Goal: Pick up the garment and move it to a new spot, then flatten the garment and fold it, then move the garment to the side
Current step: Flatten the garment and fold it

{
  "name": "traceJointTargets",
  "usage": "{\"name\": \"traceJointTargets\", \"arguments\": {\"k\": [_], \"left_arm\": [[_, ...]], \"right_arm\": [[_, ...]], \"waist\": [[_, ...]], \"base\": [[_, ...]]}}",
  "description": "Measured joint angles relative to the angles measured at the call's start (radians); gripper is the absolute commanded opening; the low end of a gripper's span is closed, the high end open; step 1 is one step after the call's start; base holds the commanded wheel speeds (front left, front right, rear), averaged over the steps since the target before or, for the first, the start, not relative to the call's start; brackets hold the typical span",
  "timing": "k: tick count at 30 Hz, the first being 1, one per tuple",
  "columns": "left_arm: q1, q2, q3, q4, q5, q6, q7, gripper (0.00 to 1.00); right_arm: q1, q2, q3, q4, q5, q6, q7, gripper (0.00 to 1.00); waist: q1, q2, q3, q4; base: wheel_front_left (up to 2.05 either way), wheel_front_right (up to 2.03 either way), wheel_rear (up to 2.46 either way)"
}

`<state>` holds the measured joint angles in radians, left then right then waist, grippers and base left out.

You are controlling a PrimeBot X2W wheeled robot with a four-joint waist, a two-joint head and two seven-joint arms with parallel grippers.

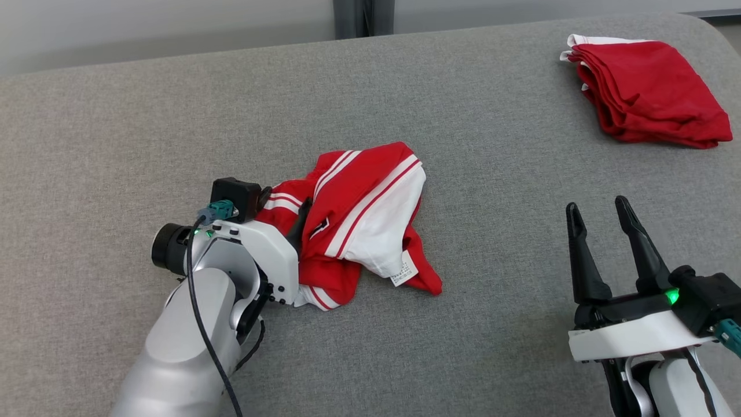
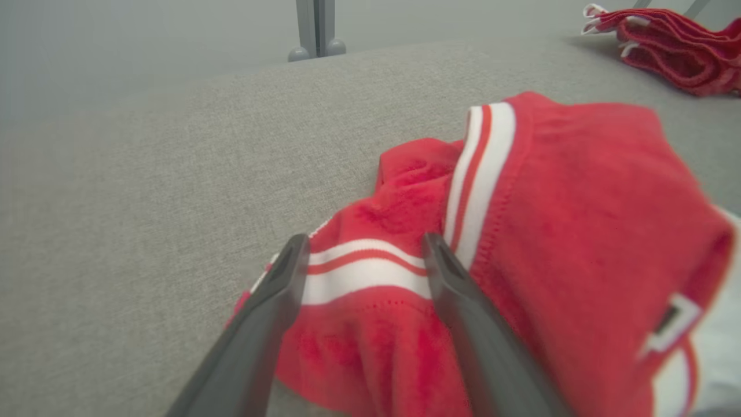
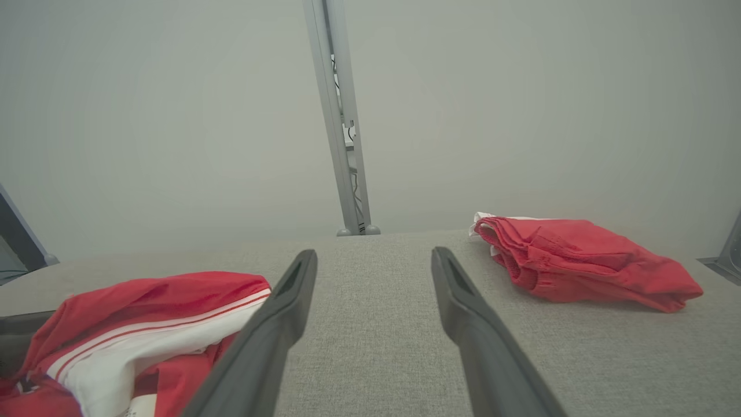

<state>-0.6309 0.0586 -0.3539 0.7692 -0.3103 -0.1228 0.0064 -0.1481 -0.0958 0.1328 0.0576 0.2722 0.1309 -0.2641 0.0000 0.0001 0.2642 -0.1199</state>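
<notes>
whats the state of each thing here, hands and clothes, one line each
left hand, open, fingers astride a striped fold of the crumpled garment, not closed on it
right hand, open, empty, over the table
crumpled garment, bunched up, not folded, lying mid-table, label showing
folded garment, folded, lying at the table's far right

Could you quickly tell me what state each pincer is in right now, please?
Left pincer: open, astride the striped edge of the crumpled garment, not gripping it.
Right pincer: open, empty.
</notes>
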Motion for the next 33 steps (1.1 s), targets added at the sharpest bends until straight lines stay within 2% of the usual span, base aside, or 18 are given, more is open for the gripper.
{"name": "traceJointTargets", "arguments": {"k": [1, 2, 3, 7, 17, 26, 30, 33], "left_arm": [[-0.002, 0.000, -0.011, 0.007, -0.005, -0.001, 0.005, 0.74], [-0.005, -0.001, -0.020, 0.009, -0.012, -0.001, 0.011, 0.23], [-0.008, -0.001, -0.029, 0.009, -0.019, -0.003, 0.011, 0.00], [-0.011, -0.002, -0.070, -0.003, -0.047, -0.004, 0.022, 0.00], [-0.026, 0.009, -0.142, -0.187, -0.159, -0.004, -0.098, 0.00], [-0.186, -0.004, -0.233, -0.404, -0.221, -0.007, -0.224, 0.00], [-0.287, -0.008, -0.268, -0.421, -0.229, -0.006, -0.243, 0.00], [-0.347, -0.008, -0.306, -0.431, -0.271, 0.019, -0.254, 0.00]], "right_arm": [[-0.006, -0.001, 0.000, 0.000, 0.000, 0.000, 0.000, 1.00], [-0.010, -0.001, 0.000, 0.000, 0.000, 0.000, 0.000, 1.00], [-0.010, -0.001, 0.000, 0.000, 0.000, 0.000, 0.000, 1.00], [-0.010, -0.001, 0.000, -0.001, 0.000, 0.000, 0.000, 1.00], [-0.006, 0.006, -0.001, -0.003, 0.000, 0.000, 0.000, 1.00], [0.015, 0.016, 0.005, 0.013, 0.000, 0.000, 0.000, 1.00], [0.023, 0.017, 0.006, 0.017, 0.000, 0.000, 0.000, 1.00], [0.030, 0.015, 0.012, 0.020, 0.000, 0.000, 0.000, 1.00]], "waist": [[0.0000, 0.0000, 0.000, 0.001], [0.0000, 0.0000, 0.000, 0.003], [0.0000, 0.0000, -0.001, 0.004], [0.0000, 0.0000, -0.009, 0.009], [0.0000, 0.0000, -0.051, 0.016], [0.0000, 0.0000, -0.131, 0.009], [0.0000, 0.0000, -0.166, -0.003], [0.0000, 0.0000, -0.182, -0.019]], "base": [[0.00, 0.00, 0.00], [0.00, 0.00, 0.00], [0.00, 0.00, 0.00], [0.00, 0.00, 0.00], [0.00, 0.00, 0.00], [0.00, 0.00, 0.00], [0.00, 0.00, 0.00], [0.00, 0.00, 0.00]]}}
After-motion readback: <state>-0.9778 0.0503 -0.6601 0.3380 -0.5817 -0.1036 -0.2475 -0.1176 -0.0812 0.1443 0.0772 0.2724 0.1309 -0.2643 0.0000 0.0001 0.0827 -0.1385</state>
